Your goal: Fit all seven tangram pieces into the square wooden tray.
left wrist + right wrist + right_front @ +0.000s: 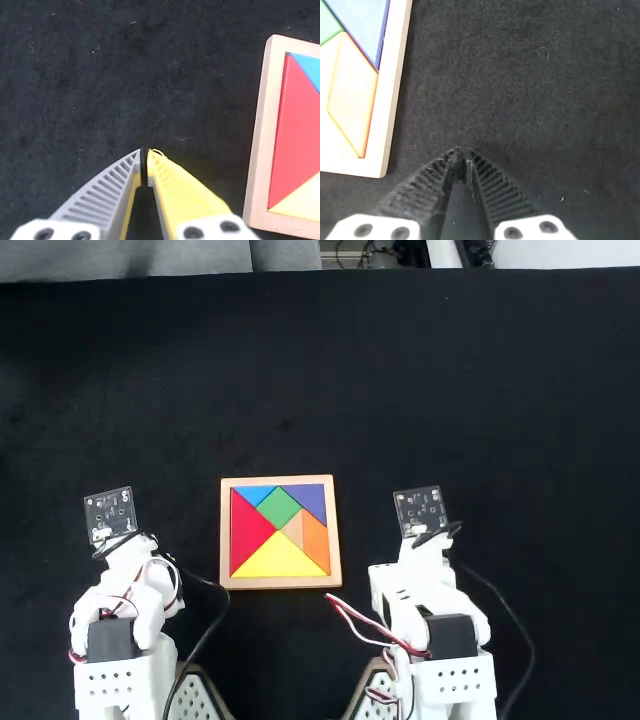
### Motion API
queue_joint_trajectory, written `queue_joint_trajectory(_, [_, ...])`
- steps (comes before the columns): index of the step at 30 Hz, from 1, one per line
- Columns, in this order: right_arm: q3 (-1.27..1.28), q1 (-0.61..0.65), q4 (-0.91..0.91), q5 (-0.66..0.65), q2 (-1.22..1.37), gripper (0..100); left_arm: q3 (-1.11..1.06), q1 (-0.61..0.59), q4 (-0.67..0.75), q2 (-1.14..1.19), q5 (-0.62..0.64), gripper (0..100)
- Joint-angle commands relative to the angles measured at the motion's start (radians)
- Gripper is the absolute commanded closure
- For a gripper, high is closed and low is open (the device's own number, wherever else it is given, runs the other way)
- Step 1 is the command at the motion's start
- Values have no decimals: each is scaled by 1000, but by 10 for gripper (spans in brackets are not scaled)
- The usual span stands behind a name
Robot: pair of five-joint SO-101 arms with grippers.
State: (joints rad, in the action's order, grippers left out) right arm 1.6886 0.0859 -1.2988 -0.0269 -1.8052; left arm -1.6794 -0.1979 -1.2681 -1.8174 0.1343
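Seven pieces fill the tray on black cloth; left fingers and right fingers pinched together.

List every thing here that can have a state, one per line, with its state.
wooden tray: filled, no gaps showing.
tangram pieces: all seven seated flat in the tray.
left claw: shut, holding nothing.
right claw: shut, holding nothing.

Counter draped edge to edge in black, faintly fuzzy cloth, flecked with pale lint. Beyond its far edge, a grey band with a vertical seam, then a tangle of dark cables, then a white patch. Lit softly and evenly across the whole cloth.
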Motion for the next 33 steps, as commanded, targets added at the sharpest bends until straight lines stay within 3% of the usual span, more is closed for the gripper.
queue_joint_trajectory(1, [-2, -12, -2, 9, -77, 986, -19, 10, -6, -3, -118, 970])
queue_joint_trajectory(33, [-2, -17, -6, 3, -84, 986, -19, 5, -6, -3, -91, 970])
